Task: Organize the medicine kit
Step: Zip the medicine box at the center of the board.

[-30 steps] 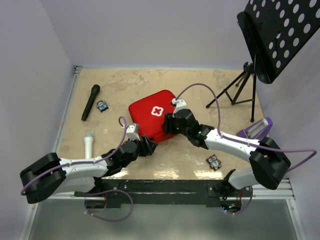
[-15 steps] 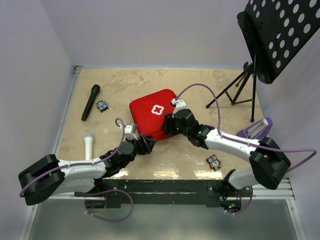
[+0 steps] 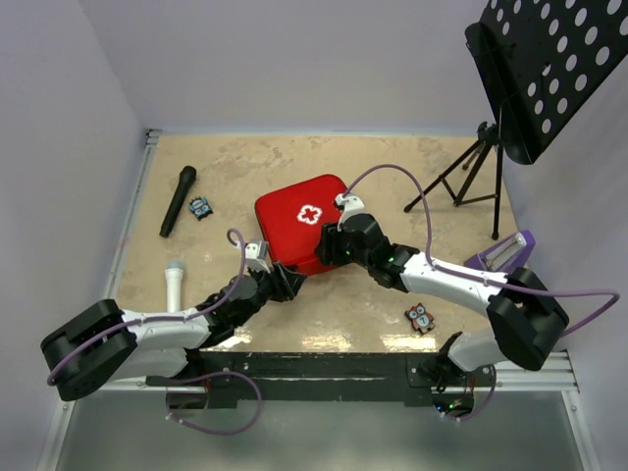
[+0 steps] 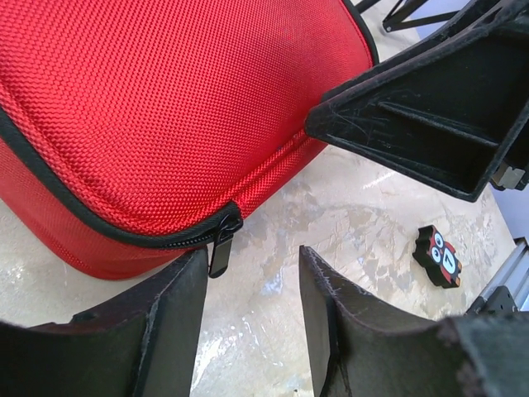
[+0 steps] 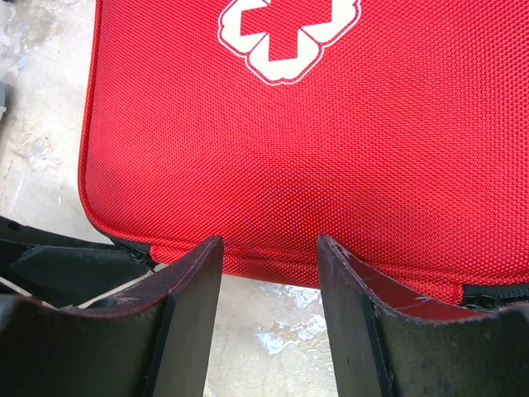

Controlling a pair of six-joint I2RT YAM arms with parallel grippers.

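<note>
The medicine kit (image 3: 304, 221), a red zip case with a white cross (image 5: 289, 33), lies shut and flat mid-table. My left gripper (image 3: 283, 286) is open at its near-left corner. In the left wrist view the gripper (image 4: 252, 252) has bare table between its fingers, and the black zipper pull (image 4: 221, 246) hangs just beside the left fingertip. My right gripper (image 3: 330, 245) is open at the kit's near edge. In the right wrist view the gripper (image 5: 269, 241) has its tips at the red seam, with nothing clamped.
A black microphone (image 3: 178, 201) and a small blue toy (image 3: 201, 208) lie at far left, a white microphone (image 3: 174, 285) nearer. An owl tile (image 3: 420, 317) sits near the right arm. A music stand tripod (image 3: 471, 177) and a purple item (image 3: 505, 253) stand at right.
My left gripper has edged closer to the kit's corner, its jaws narrowing slightly. The kit has shifted a little to the right. The right arm has barely moved.
</note>
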